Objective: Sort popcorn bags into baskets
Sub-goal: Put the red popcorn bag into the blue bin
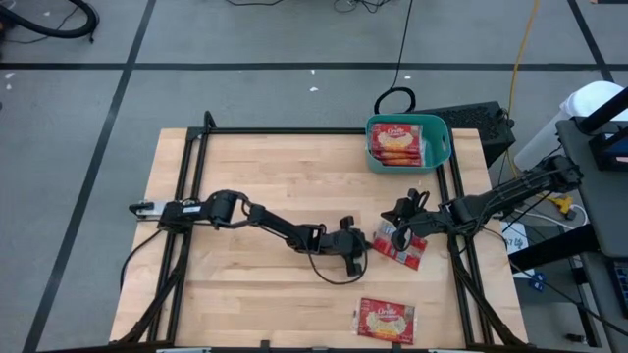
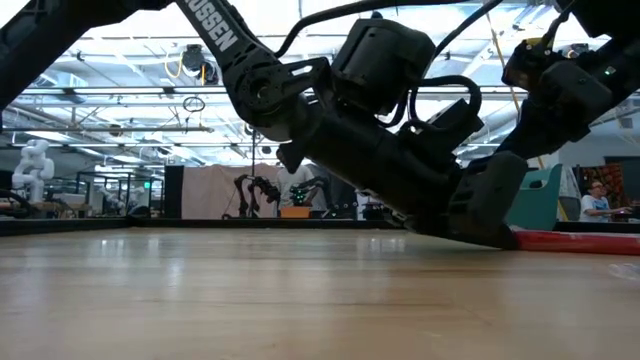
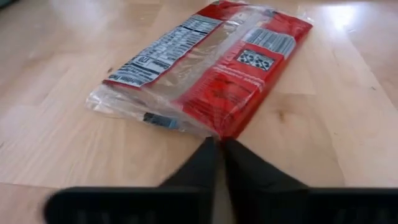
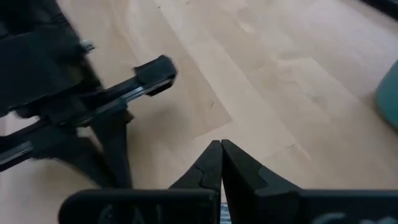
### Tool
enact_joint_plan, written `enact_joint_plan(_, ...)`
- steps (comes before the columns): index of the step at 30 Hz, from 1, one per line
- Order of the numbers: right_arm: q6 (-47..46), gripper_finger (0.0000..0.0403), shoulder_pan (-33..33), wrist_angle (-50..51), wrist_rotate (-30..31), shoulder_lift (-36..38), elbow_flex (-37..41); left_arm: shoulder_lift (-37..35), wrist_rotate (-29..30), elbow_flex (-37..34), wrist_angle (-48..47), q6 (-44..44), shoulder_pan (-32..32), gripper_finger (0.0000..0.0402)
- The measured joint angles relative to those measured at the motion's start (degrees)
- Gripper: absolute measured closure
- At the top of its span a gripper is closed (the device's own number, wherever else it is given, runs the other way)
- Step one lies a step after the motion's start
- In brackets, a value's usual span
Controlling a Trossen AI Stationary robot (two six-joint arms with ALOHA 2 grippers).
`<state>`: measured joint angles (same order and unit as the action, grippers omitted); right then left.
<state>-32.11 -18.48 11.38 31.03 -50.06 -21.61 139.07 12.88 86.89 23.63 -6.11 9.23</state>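
Observation:
A red popcorn bag [image 1: 404, 245] lies flat on the table right of centre, its grey-white label face up [image 3: 211, 68]. My left gripper [image 3: 221, 142] reaches in from the table's left and is shut at the bag's left end [image 1: 368, 245]. My right gripper [image 1: 395, 214] hangs shut above the table just beyond the bag's far end, touching nothing [image 4: 221, 146]. A second popcorn bag [image 1: 386, 321] lies picture side up near the front edge. A third popcorn bag [image 1: 396, 144] lies inside the teal basket [image 1: 440, 127] at the far right. My left gripper pinches the bag's end edge at a red corner [image 3: 225, 127] between its two fingertips. The fingers slant down from the table's left and lie along the bag's length. The bag rests flat on the table, label face up.
The table's black frame rails [image 1: 196, 196] run along its left and right sides. Bare wood lies left of and in front of the held bag. In the low view the basket [image 2: 540, 200] stands behind the bag [image 2: 580, 240].

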Motion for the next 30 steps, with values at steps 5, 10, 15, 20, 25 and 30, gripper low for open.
enact_joint_plan(5,-1.31,0.0401,-1.1,0.04,-1.39,0.0,-0.07,-0.2,-0.34,-0.11,0.73,0.92,-0.68,0.039)
enact_joint_plan(10,-1.43,0.0401,-3.63,0.49,-1.19,-0.3,-2.23,-2.96,0.5,-0.27,-1.37,-0.06,-0.97,0.0397)
enact_joint_plan(15,-1.48,0.0388,-6.57,4.29,-1.0,-3.14,-5.31,-6.84,0.48,-0.27,-4.51,-1.81,-0.92,0.0399)
enact_joint_plan(20,-5.22,0.0344,-9.72,8.24,-1.01,-7.97,-8.29,-10.08,0.69,-0.24,-10.0,-4.09,-1.09,0.04)
enact_joint_plan(25,-6.33,0.0286,-13.57,9.01,-1.04,-12.71,-9.47,-11.82,0.72,-0.2,-13.2,-6.31,-1.29,0.04)
enact_joint_plan(30,-8.98,0.0235,-16.61,10.3,-0.94,-16.32,-11.24,-11.85,0.5,-0.2,-14.28,-8.0,-1.24,0.0401)
